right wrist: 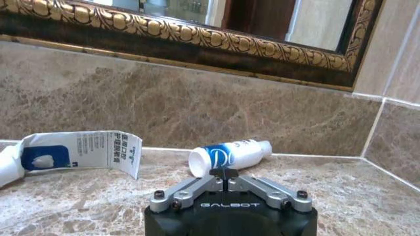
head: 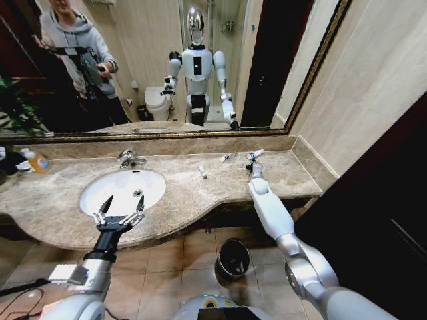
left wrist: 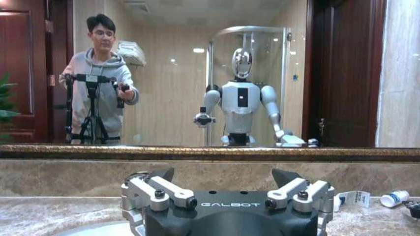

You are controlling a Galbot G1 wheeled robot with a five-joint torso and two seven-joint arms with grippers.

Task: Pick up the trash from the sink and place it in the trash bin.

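Far left on the brown marble counter (head: 60, 230): bottle of orange liquid (head: 37, 161), against the backsplash. Right of it, the white oval porcelain sink (head: 122, 190) with chrome drain (head: 138, 193) and chrome faucet (head: 129, 159) at its far edge; no item can be made out in the basin.

Left gripper (head: 120, 213) hovers over the sink's near rim, fingers spread wide, holding nothing; the left wrist view shows the same spread, both fingertips apart (left wrist: 223, 178).

Right of the sink, small white tube (head: 202, 172) lies on the counter, well apart from both grippers. Further right, near the backsplash, a white creased tube with a blue patch (right wrist: 78, 150) and a small white bottle with blue label (right wrist: 229, 155) lie side by side, the bottle on its side.

Right gripper (head: 254, 171) sits low over the counter, just near of the bottle. Fingers are pressed together, tips meeting (right wrist: 225, 173), nothing between them.

On the tiled floor below the counter, right of centre: small round black trash bin with shiny metal rim (head: 233, 259).
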